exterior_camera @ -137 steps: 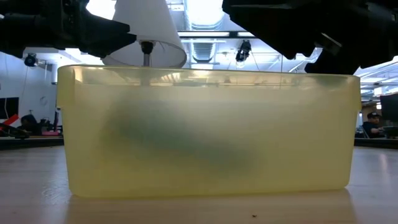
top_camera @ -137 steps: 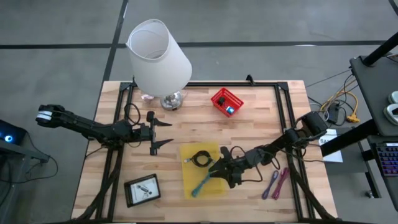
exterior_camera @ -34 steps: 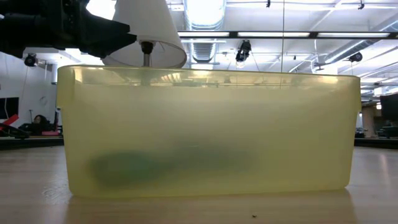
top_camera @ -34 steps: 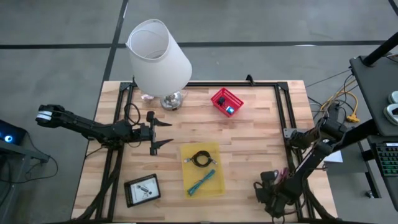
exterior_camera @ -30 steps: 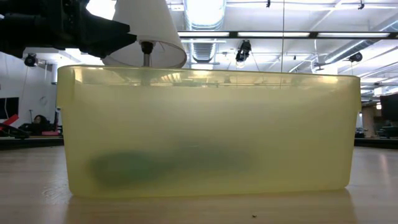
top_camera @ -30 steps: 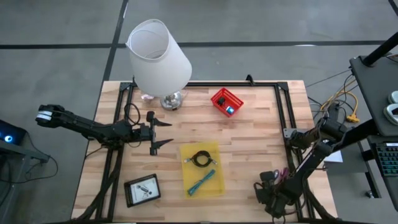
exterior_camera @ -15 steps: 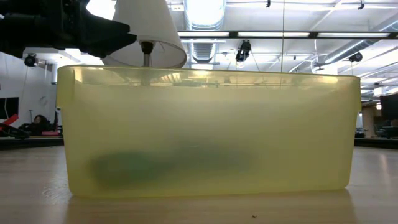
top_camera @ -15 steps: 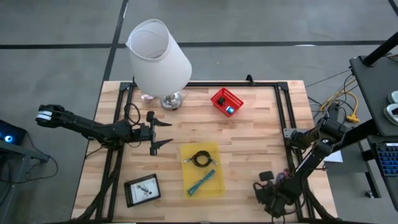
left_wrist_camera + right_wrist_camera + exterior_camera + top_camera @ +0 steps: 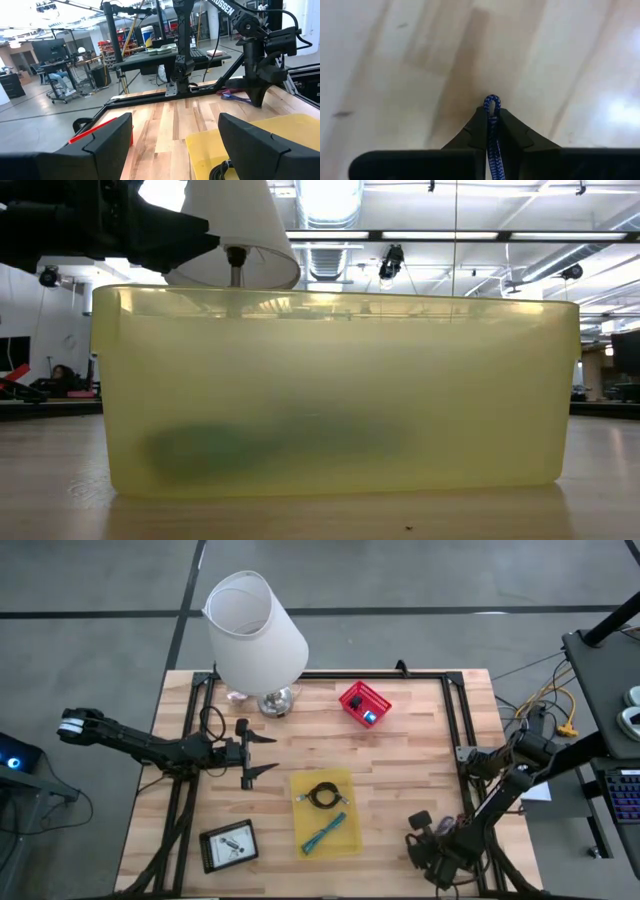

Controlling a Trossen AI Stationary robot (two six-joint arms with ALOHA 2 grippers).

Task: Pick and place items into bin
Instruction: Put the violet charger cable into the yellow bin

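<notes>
Blue-purple strip pinched in the right gripper, low at the bench's near right corner
Lift straight up before swinging to the yellow bin; left gripper waits, jaws apart

— What sits on the wooden table?

— A yellow bin lies between the left gripper and the right gripper. A white lamp stands beyond the left gripper, a red basket beside it.

— And nearer the front edge?

— A black-framed card, on the near side of the left gripper. A black frame borders the tabletop.
</notes>
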